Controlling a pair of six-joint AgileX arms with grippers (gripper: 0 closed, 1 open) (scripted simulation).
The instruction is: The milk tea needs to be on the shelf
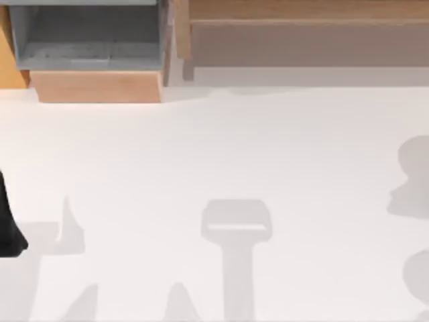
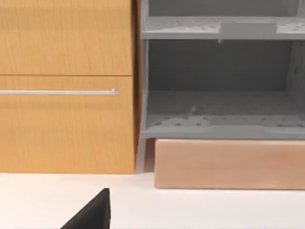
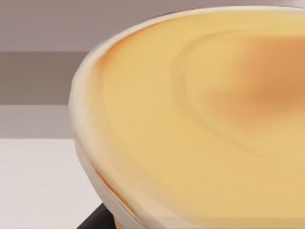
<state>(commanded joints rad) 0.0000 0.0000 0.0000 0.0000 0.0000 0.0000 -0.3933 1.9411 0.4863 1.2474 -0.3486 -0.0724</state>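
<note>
Milk tea: you see the milk tea (image 3: 200, 124) very close in the right wrist view, a cream-rimmed cup with tan liquid on top, standing out against the white table (image 3: 33, 186) and a grey-brown backdrop.

Right gripper: a small dark part sits just beneath the cup's rim (image 3: 90, 220) in the right wrist view; you cannot tell how wide its fingers stand or whether they grip the cup.

Left arm: a dark piece of it (image 1: 8, 231) lies at the table's left edge in the top view, well in front of the shelf; the finger spread is not something you can read. A dark wedge (image 2: 93, 212) also pokes in low in the left wrist view.

Shelf: the grey shelf (image 1: 87, 40) stands at the table's far left corner on a pale wooden base (image 1: 97, 87). Its two tiers face you in the left wrist view.

Cabinet: an orange wood cabinet (image 2: 66, 86) with a thin metal handle (image 2: 59, 92) touches the shelf's side.

Table: grey shadows fall across it in front of the shelf.
</note>
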